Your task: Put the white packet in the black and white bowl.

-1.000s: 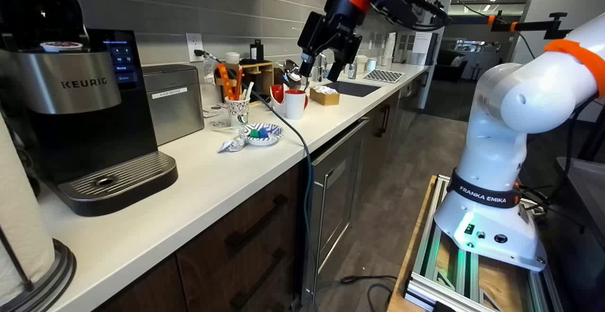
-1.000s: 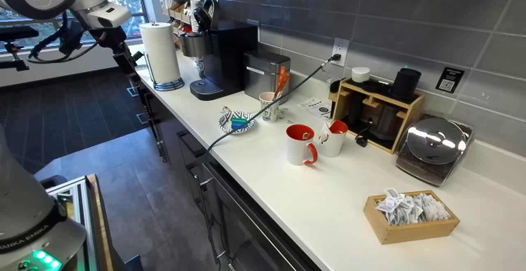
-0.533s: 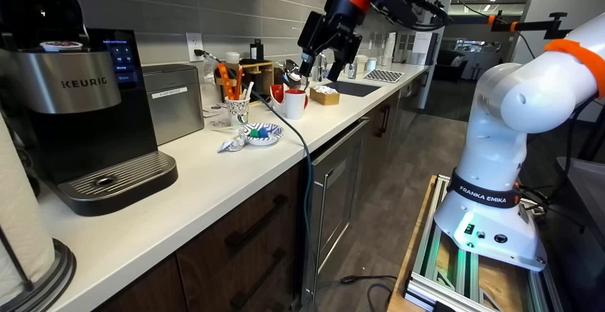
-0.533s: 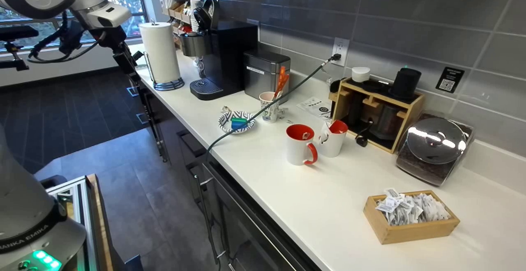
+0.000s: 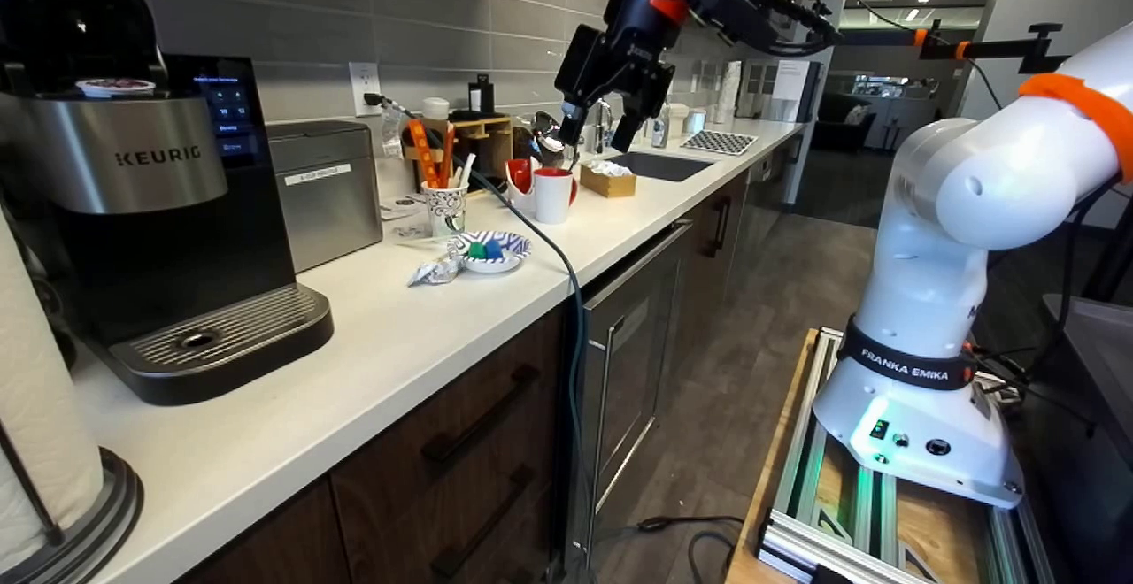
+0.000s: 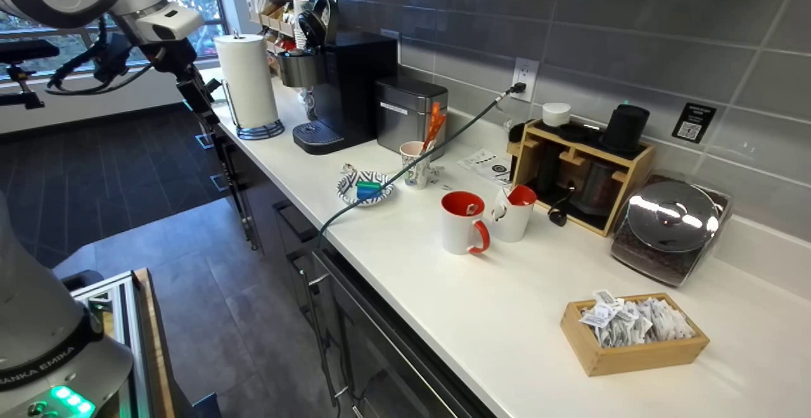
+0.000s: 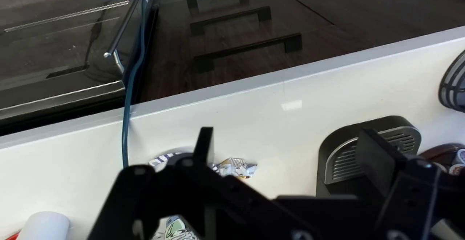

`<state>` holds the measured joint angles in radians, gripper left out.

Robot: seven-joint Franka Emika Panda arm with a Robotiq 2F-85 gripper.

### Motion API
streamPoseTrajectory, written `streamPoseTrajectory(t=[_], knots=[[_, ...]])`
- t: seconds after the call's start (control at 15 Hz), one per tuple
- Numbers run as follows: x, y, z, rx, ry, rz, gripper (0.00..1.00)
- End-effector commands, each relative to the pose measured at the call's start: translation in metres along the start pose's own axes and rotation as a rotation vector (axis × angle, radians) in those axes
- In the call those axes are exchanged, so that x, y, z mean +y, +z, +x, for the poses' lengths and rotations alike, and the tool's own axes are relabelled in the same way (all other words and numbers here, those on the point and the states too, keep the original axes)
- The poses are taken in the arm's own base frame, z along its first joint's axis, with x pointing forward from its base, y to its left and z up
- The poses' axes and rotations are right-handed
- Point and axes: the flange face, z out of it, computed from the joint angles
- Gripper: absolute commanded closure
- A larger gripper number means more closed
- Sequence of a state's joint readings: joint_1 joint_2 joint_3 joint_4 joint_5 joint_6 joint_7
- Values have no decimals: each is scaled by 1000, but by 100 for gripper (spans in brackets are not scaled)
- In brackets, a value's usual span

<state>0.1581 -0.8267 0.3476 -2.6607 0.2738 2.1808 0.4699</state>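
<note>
The white packet point(image 5: 435, 271) is small, crinkly and silvery white. It lies on the counter right beside the black and white bowl point(image 5: 516, 244); I cannot tell if they touch. In an exterior view the packet point(image 6: 348, 168) barely shows behind the patterned bowl point(image 6: 346, 195). The bowl holds a green and a blue piece. My gripper point(image 5: 599, 131) is open and empty, well above the counter. In the wrist view the packet point(image 7: 237, 167) shows between the jaws, near the left finger point(image 7: 204, 140), which partly hides the bowl point(image 7: 162, 159). The gripper point(image 7: 288, 143) spans wide.
The coffee machine point(image 5: 168, 239) stands to one side of the packet, a paper cup with stirrers point(image 5: 445, 210) behind the bowl. A dark cable point(image 6: 405, 168) runs across the counter by the bowl. Red and white mugs point(image 6: 461, 225) and a wooden packet box point(image 6: 633, 351) stand further along.
My gripper has shifted very slightly to the left in an exterior view over the last half second. It stays open. The packet and the bowl have not moved.
</note>
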Motion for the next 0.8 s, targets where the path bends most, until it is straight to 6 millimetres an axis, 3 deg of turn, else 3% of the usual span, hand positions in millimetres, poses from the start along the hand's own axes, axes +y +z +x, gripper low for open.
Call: streamPoseTrajectory(t=[0.0, 0.47, 0.53, 0.73], knots=[[-21, 28, 50, -5, -121, 4, 0], [-27, 59, 147, -192, -397, 16, 0], [-21, 49, 120, -125, -329, 11, 0], [-21, 61, 149, -170, -368, 24, 0]])
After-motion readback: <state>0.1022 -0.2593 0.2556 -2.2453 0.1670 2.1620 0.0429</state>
